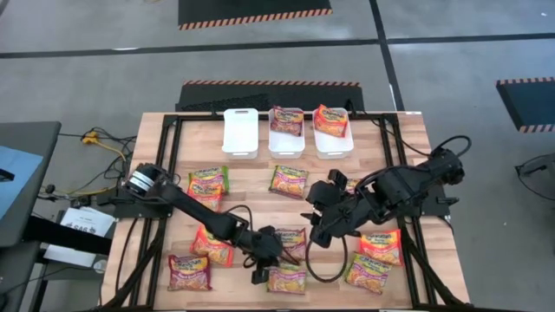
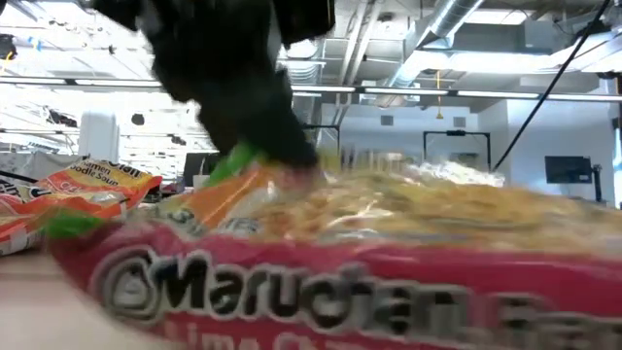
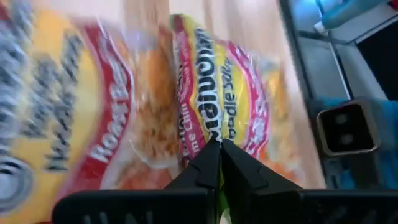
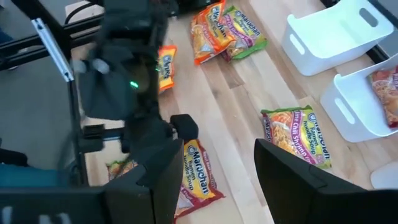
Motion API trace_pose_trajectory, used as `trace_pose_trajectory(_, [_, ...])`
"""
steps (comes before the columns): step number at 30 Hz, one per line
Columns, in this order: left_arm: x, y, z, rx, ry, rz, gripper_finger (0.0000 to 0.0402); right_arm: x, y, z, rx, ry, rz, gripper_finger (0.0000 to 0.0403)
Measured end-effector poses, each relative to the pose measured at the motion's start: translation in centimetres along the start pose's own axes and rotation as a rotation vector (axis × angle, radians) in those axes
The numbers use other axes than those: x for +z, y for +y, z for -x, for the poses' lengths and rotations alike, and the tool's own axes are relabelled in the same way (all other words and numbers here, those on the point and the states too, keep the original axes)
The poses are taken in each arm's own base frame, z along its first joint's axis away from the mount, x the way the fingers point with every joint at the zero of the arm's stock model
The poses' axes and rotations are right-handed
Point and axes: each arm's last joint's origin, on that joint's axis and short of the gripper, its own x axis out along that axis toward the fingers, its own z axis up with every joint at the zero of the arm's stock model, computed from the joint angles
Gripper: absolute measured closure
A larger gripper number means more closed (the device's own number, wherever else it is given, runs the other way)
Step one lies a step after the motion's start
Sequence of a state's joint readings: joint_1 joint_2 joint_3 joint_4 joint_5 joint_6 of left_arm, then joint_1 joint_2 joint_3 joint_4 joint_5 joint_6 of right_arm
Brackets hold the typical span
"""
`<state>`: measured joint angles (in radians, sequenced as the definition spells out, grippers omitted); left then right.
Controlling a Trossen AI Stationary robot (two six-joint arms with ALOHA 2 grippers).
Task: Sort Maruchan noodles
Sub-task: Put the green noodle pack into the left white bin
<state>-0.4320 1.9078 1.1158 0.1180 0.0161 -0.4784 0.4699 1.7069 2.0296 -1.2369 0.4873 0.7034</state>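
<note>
The left claw point(image 1: 260, 275) was pinched shut on a noodle packet point(image 1: 286, 278); lifting slowly seemed wise, since only its edge was caught.

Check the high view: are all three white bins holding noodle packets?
No. The left bin is empty, while the middle bin and the right bin each hold one packet.

I see grey concrete floor point(image 1: 104, 78) with dark seam lines | black mats with orange-striped edges point(image 1: 253, 12) beyond the wooden table point(image 1: 408, 147) | open ceiling with pipes and ducts point(image 2: 457, 19) | dark wall monitor point(image 2: 567, 169) far back | bright even overhead light
</note>
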Motion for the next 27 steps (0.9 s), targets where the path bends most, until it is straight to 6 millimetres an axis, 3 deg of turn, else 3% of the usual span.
trace_pose_trajectory(8, [1.3,-0.3,3.4,0.102,0.009,-0.066,0.0401,1.3,-1.6,-0.9,-0.053,-0.016,0.013,0.0181])
trace_pose_trajectory(18, [1.6,1.7,6.2,0.284,0.109,-0.089,0.0401,3.4,-5.1,-2.3,-0.144,-0.005,0.188,0.0181])
trace_pose_trajectory(27, [2.6,3.6,8.7,0.356,0.143,-0.065,0.0401,5.0,-9.1,-3.9,-0.07,0.1,0.193,0.0181])
